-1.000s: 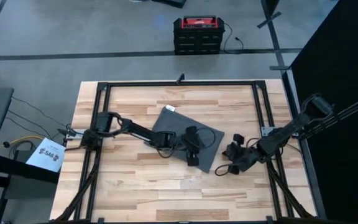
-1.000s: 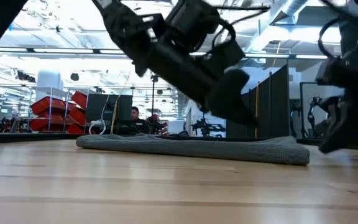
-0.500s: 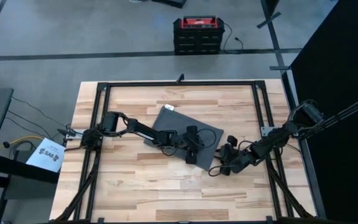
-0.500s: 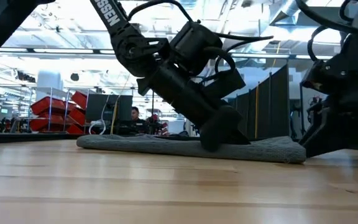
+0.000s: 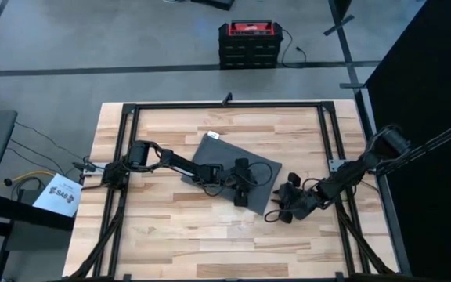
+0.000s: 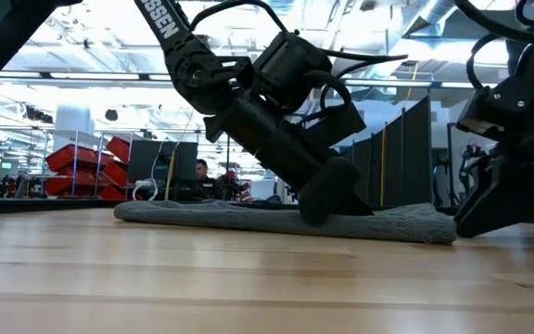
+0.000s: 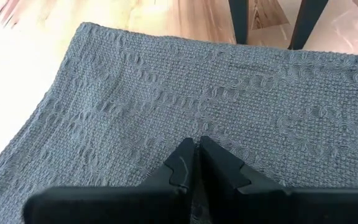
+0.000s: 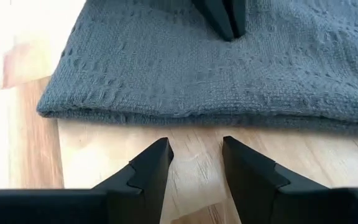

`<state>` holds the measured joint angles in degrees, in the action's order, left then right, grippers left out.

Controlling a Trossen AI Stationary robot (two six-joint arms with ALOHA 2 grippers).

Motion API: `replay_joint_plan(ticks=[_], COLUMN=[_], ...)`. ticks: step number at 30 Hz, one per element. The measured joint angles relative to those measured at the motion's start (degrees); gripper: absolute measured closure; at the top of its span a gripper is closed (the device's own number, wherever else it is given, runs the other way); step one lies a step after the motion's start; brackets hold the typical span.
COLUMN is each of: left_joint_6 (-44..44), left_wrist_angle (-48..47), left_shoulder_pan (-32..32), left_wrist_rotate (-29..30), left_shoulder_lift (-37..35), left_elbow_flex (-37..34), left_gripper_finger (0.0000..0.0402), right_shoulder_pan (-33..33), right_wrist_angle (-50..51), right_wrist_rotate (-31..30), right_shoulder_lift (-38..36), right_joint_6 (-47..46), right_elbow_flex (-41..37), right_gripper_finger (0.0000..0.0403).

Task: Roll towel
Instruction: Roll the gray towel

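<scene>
The dark grey towel lies folded flat and slantwise on the middle of the wooden table, with its small white tag at the far corner. My left gripper is shut, its tips down on the towel's near right part. My right gripper is open and low over the table, just right of the towel. In the right wrist view its gripper faces the towel's thick folded edge without touching it. My left gripper presses its shut fingertips down on the towel's top layer, a little in from its near right edge. The fingers slant down from the table's left and far side. The towel stays flat on the table under them.
Black frame rails run along the table's edges. A red and black case stands on the floor beyond the far edge. Bare wood lies between the towel and the near edge.
My left gripper has come down from above the towel until its shut tips rest on the cloth. My right gripper has dropped lower and moved a little toward the towel's right edge. The towel has kept its place.
</scene>
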<state>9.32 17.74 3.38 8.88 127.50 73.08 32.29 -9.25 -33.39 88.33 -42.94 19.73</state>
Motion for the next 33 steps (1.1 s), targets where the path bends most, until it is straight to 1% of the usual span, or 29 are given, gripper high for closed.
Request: replay_joint_plan(ticks=[7, 11, 16, 21, 25, 28, 33], left_joint_6=[-0.04, -0.23, -0.57, -0.60, -0.76, -0.78, -0.77], left_wrist_angle=[-0.11, -0.13, -0.07, -0.09, -0.09, -0.11, -0.11], left_shoulder_pan=[0.62, 0.63, 0.48, 0.43, 0.35, 0.35, 0.35], left_wrist_rotate=[0.33, 0.31, 0.10, 0.00, -0.13, -0.12, -0.13], left_shoulder_lift=[0.00, 0.02, 0.04, 0.05, 0.07, 0.07, 0.07], left_elbow_flex=[-0.07, -0.07, -0.07, -0.07, -0.07, -0.07, -0.07], left_gripper_finger=[0.0386, 0.0386, 0.0386, 0.0386, 0.0386, 0.0386, 0.0386], right_shoulder_pan=[-2.13, -2.62, -4.10, -5.15, -5.02, -4.89, -3.52], right_wrist_angle=[-5.40, -4.85, -1.12, 6.20, 10.43, 15.73, 23.33], right_wrist_rotate=[0.80, 0.79, 0.29, -0.43, -0.81, -0.48, 2.86], right_shoulder_lift=[0.49, -0.38, -3.38, -7.09, -9.12, -9.18, -9.15], right_joint_6=[6.74, 10.89, 15.30, 16.90, 14.78, 9.57, -0.01], right_elbow_flex=[-0.27, 0.76, 3.00, 5.83, 6.14, 6.14, 6.14], right_gripper_finger=[0.0262, 0.0262, 0.0262, 0.0262, 0.0262, 0.0262, 0.0262])
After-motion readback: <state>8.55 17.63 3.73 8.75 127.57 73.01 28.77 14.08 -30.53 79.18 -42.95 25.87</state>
